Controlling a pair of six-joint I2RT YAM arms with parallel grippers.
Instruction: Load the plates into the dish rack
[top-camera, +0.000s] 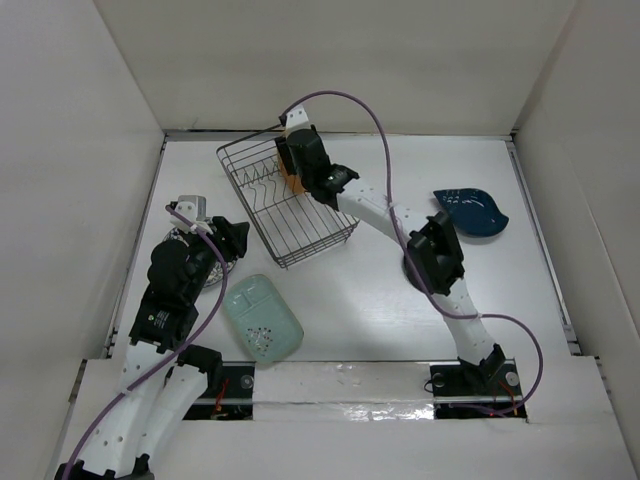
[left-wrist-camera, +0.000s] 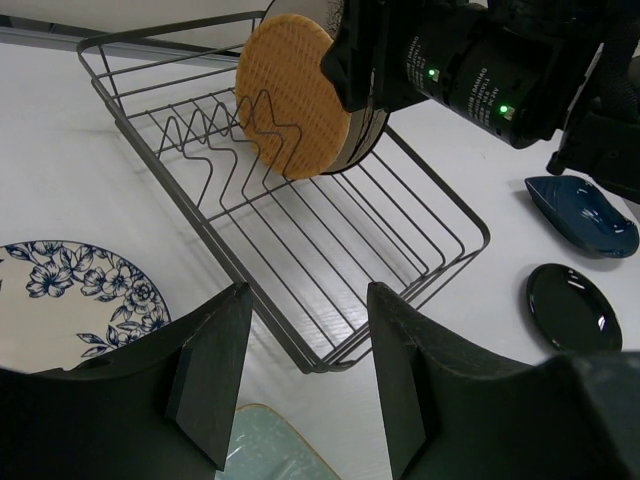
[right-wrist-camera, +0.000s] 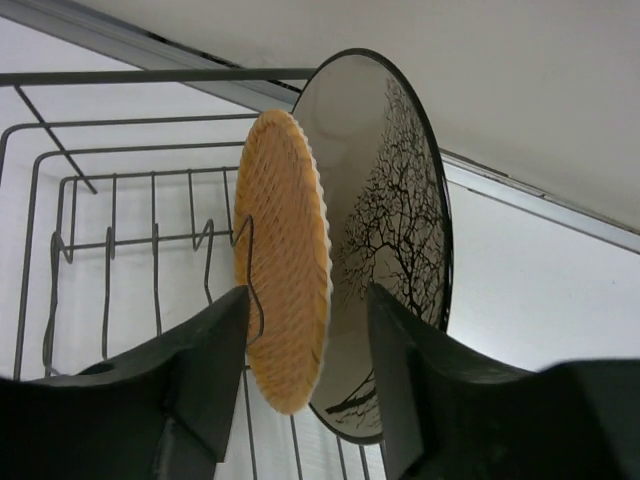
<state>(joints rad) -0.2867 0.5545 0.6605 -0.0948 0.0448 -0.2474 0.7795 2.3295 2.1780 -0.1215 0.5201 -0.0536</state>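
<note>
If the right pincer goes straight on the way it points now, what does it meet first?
Probably the orange plate, standing on edge in the dish rack right ahead of its open jaws; exact depth is unclear.

even, diffuse white light from overhead. the pale table (top-camera: 350, 310) is bright, with only faint, soft shadows beneath the arms and the dish rack (top-camera: 300, 225). glare streaks the glossy strip (top-camera: 340, 408) at the near edge and spots the black plate (left-wrist-camera: 573, 305). in both wrist views the near fingers (left-wrist-camera: 210, 370) are dark and underexposed; the orange plate (right-wrist-camera: 285, 300) is sharp.
</note>
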